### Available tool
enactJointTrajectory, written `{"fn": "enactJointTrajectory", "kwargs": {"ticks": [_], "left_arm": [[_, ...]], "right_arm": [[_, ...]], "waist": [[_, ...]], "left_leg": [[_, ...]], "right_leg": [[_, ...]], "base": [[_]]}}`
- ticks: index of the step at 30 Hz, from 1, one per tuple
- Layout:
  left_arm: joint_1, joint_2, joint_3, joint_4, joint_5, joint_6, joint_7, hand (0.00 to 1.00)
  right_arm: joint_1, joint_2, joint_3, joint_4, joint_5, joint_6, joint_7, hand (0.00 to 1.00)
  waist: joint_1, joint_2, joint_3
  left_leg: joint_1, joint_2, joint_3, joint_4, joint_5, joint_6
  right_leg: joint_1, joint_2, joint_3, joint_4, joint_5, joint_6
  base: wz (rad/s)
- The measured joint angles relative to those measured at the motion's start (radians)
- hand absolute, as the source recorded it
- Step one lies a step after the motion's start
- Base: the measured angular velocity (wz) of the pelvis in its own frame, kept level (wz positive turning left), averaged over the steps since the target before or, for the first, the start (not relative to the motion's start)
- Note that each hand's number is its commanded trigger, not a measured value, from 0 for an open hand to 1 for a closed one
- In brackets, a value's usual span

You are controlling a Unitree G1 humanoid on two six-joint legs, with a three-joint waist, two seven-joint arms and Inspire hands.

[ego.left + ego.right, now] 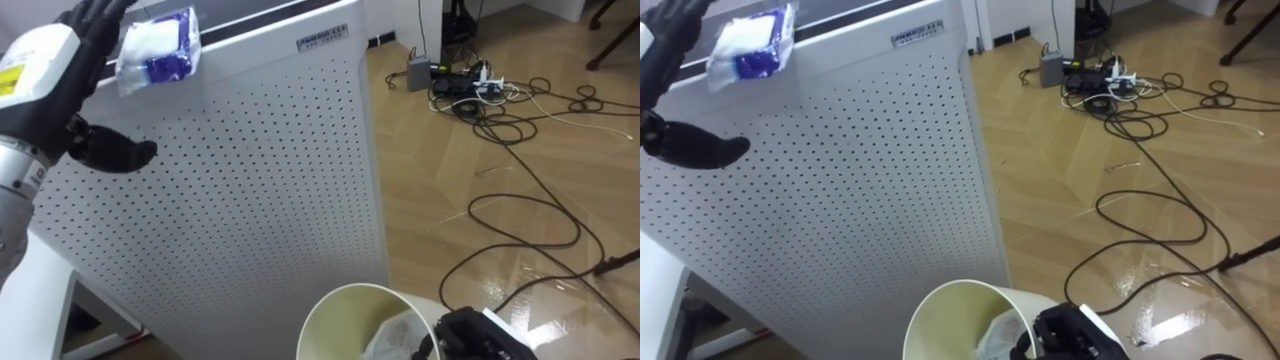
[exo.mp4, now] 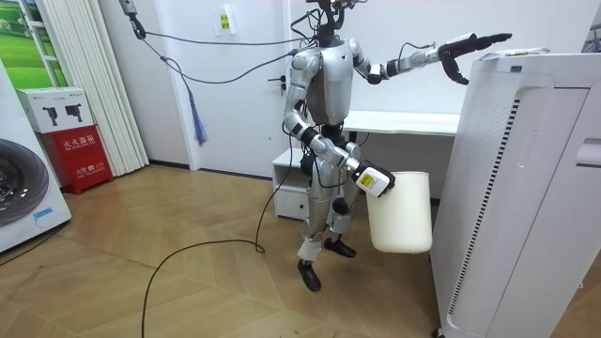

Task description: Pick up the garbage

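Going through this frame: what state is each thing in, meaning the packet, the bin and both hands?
blue-and-white packet: lying on top of the white perforated unit, not yet picked up.
left hand: open, fingers straight beside the packet.
bin: held off the floor, mouth up, crumpled plastic inside.
right hand: shut on the bin's rim.

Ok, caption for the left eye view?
Robot's open left hand beside a blue-and-white packet atop the perforated unit; right hand holds cream bin below.
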State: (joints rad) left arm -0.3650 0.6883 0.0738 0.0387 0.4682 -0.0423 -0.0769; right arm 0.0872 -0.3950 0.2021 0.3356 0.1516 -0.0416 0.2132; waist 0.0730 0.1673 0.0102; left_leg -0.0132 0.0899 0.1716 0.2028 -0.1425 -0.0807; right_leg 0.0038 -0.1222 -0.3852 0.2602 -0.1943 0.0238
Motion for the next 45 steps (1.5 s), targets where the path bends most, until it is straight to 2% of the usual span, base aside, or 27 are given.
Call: {"fn": "enactJointTrajectory", "kwargs": {"ticks": [7,13,19,20,21,22,23,24,28,29,32,36,45], "left_arm": [[-0.018,0.0,-0.001,0.019,-0.003,0.0,-0.053,0.0],[-0.041,0.001,-0.001,0.033,-0.003,0.019,-0.089,0.0],[-0.075,0.001,-0.001,0.033,-0.004,0.043,-0.13,0.0],[-0.082,0.001,-0.001,0.033,-0.004,0.043,-0.133,0.03],[-0.085,0.001,-0.001,0.033,-0.004,0.043,-0.134,0.1],[-0.086,0.001,-0.001,0.033,-0.004,0.043,-0.135,0.52],[-0.086,0.001,-0.001,0.033,-0.003,0.043,-0.139,0.65],[-0.086,0.001,-0.001,0.033,-0.002,0.043,-0.149,1.0],[-0.089,0.001,0.002,0.033,0.005,0.047,-0.168,1.0],[-0.108,0.001,0.005,0.034,0.006,0.051,-0.162,1.0],[-0.149,0.019,0.005,0.039,0.004,0.053,-0.165,1.0],[-0.183,0.056,0.003,0.058,-0.003,0.055,-0.151,1.0],[-0.209,0.076,0.004,0.08,-0.006,0.068,-0.145,1.0]], "right_arm": [[-0.001,-0.001,0.0,0.0,-0.001,0.0,0.0,1.0],[-0.001,-0.001,0.0,0.0,-0.001,0.0,0.002,1.0],[-0.001,-0.002,0.0,0.0,-0.001,0.0,0.002,1.0],[-0.001,-0.002,0.0,0.0,-0.001,0.0,0.004,1.0],[-0.001,-0.002,0.0,0.0,-0.001,0.0,0.008,1.0],[-0.001,-0.002,0.0,0.0,-0.001,0.0,0.009,1.0],[-0.001,-0.002,0.0,0.0,-0.002,0.0,0.01,1.0],[-0.001,-0.002,0.0,0.0,-0.002,0.0,0.01,1.0],[-0.001,-0.002,0.0,-0.001,-0.002,0.001,0.009,1.0],[-0.001,-0.002,0.0,-0.001,-0.002,0.001,0.008,1.0],[-0.001,-0.002,0.001,-0.003,-0.001,0.001,0.008,1.0],[-0.001,-0.003,0.002,-0.003,0.0,0.003,0.008,1.0],[-0.001,-0.015,0.003,-0.003,0.0,0.063,0.007,1.0]], "waist": [[-0.013,0.002,0.0014],[-0.014,0.004,0.0022],[-0.011,0.013,0.0069],[-0.011,0.013,0.0069],[-0.011,0.013,0.0068],[-0.011,0.013,0.0068],[-0.014,0.013,0.0069],[-0.013,0.013,0.0069],[-0.013,0.013,0.007],[-0.013,0.012,0.0073],[-0.01,0.011,0.0077],[-0.011,0.007,0.0102],[-0.014,0.001,0.0132]], "left_leg": [[0.002,0.0,0.005,-0.009,0.0,0.0],[0.005,0.0,0.006,-0.015,0.0,0.0],[0.004,0.001,0.007,-0.016,0.0,0.0],[0.005,0.001,0.008,-0.016,0.0,0.0],[0.005,0.001,0.009,-0.016,0.0,0.0],[0.006,0.001,0.01,-0.016,0.0,0.0],[0.006,0.001,0.013,-0.016,0.0,0.0],[0.006,0.0,0.015,-0.017,0.0,0.0],[0.007,0.0,0.016,-0.018,0.0,0.0],[0.008,0.0,0.016,-0.018,0.0,0.0],[0.012,0.0,0.017,-0.023,0.0,0.0],[0.026,-0.002,0.022,-0.036,0.001,0.002],[0.037,-0.006,0.035,-0.036,0.002,0.003]], "right_leg": [[-0.003,0.0,0.001,-0.002,0.0,0.0],[-0.005,0.001,0.003,-0.004,0.0,0.0],[-0.002,0.0,0.001,-0.008,0.0,0.0],[-0.002,0.001,0.002,-0.008,0.0,0.0],[-0.002,0.001,0.002,-0.008,0.0,0.0],[-0.002,0.001,0.002,-0.008,0.0,0.0],[-0.002,0.0,0.002,-0.008,0.0,0.0],[-0.002,0.0,0.003,-0.008,0.0,0.0],[-0.002,0.0,0.005,-0.006,0.0,0.0],[-0.002,0.0,0.005,-0.005,0.0,0.0],[-0.002,-0.001,0.005,-0.003,0.0,0.0],[0.003,-0.002,0.01,-0.001,0.0,0.001],[0.008,-0.007,0.012,0.0,-0.002,0.005]], "base": [[0.0],[0.0],[0.0],[0.0],[0.0],[0.0],[0.0],[0.0],[0.0],[0.0],[-0.01],[-0.05],[-0.02]]}}
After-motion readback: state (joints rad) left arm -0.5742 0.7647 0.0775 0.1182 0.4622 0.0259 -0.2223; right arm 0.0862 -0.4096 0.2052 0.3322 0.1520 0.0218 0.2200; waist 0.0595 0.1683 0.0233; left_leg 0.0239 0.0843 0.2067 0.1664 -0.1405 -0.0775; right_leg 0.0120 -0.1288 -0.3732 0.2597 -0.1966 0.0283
